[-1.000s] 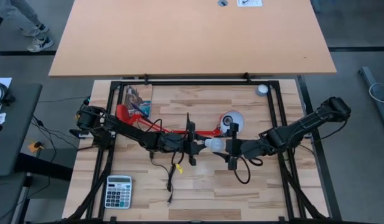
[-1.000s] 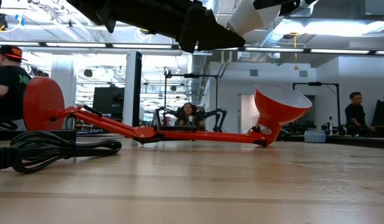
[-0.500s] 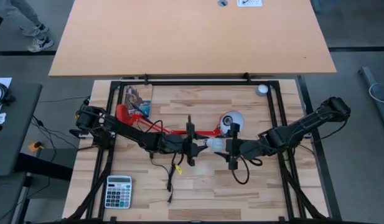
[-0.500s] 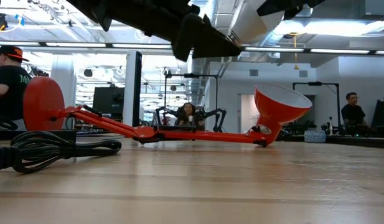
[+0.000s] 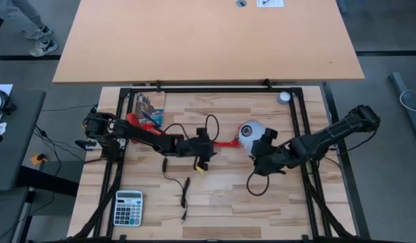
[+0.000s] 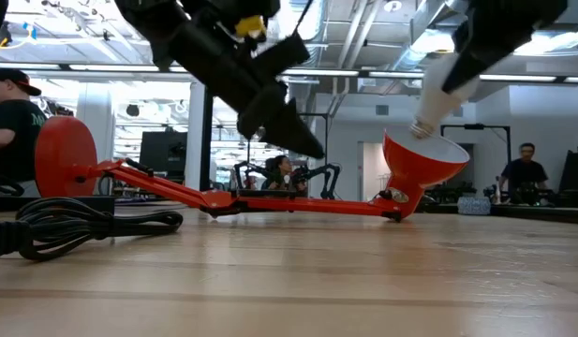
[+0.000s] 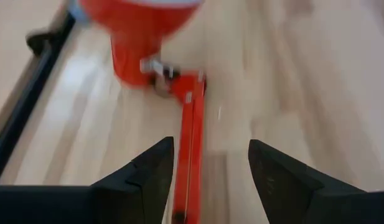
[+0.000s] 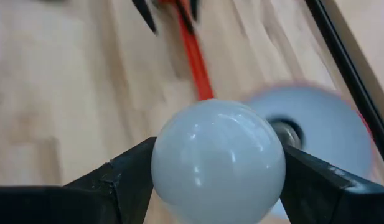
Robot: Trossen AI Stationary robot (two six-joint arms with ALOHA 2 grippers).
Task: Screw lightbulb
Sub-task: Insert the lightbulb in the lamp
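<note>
The bulb (image 8: 218,160) is clamped between the fingers (image 8: 120,183) of the right gripper (image 5: 260,145), which grip its round white glass from both sides. In the low view the bulb (image 6: 442,91) is held tilted in the air, its metal screw base pointing down at the open mouth of the red shade (image 6: 423,159); the base hangs just above the rim and appears not yet to touch it, though this is hard to judge. From above, the right gripper sits at the edge of the shade (image 5: 249,131), whose white inside faces up, and the bulb itself is mostly hidden there.

The lamp lies on its side on the wooden table (image 5: 221,202). Its round red base (image 6: 65,153) is at one end and its red arm (image 6: 223,197) runs along the table to the shade.

The left gripper (image 5: 206,145) is held over the lamp arm near the middle of the table. Its fingers (image 7: 145,180) are spread apart with nothing held, and the red arm (image 7: 187,155) is seen in the gap between them, below.

A black cable (image 6: 78,227) lies coiled on the table near the lamp base. A calculator (image 5: 128,207) rests near the table's front left corner.
</note>
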